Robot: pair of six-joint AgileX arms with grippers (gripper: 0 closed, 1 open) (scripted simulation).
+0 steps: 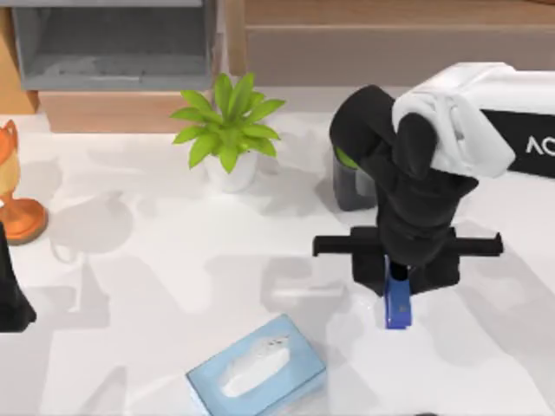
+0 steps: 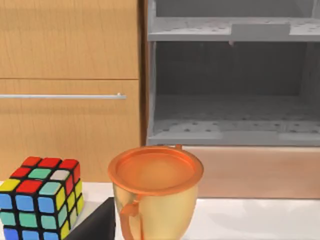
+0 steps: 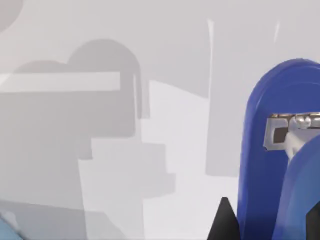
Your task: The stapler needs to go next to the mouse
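White table fills the top view; the right claw stands over the blue stapler, right of the tissue box. Whether it grips, I cannot tell. The left wrist view shows a copper cup and puzzle cube. In the right wrist view the stapler looks rigid, smooth and probably slippery; best pinched across its narrow sides.

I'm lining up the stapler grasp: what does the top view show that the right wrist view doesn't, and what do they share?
Top view alone: the right arm's gripper over the stapler, the tissue box, the plant, a small succulent in a dark pot and an orange trophy at the left edge. Right wrist view alone: the stapler's metal staple channel up close. Both share the stapler and the white table.
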